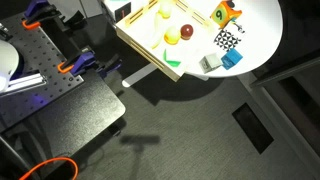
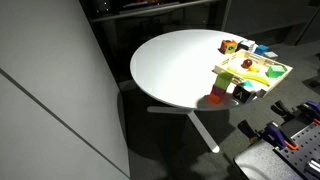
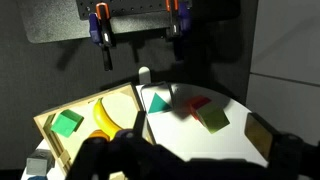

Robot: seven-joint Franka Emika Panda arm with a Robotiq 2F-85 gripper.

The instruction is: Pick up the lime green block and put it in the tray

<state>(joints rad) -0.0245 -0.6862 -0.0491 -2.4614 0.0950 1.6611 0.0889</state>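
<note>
The lime green block (image 3: 212, 118) lies on top of a red block on the white round table. In an exterior view the pair shows small at the table's near edge (image 2: 221, 94). The pale wooden tray (image 3: 62, 152) with dividers stands to the left of them and holds a green block, a yellow banana and other toys. The tray also shows in both exterior views (image 1: 140, 45) (image 2: 228, 68). My gripper (image 3: 198, 135) is open and empty above the table, and the lime green block appears between its two finger pads. Neither exterior view shows the gripper.
A green triangle (image 3: 157, 101) lies between the tray's rim and the red block. Several more blocks (image 1: 228, 40) stand on the table beside the tray. The table edge curves close to the right of the lime green block. A clamped black base plate (image 3: 130, 15) lies beyond.
</note>
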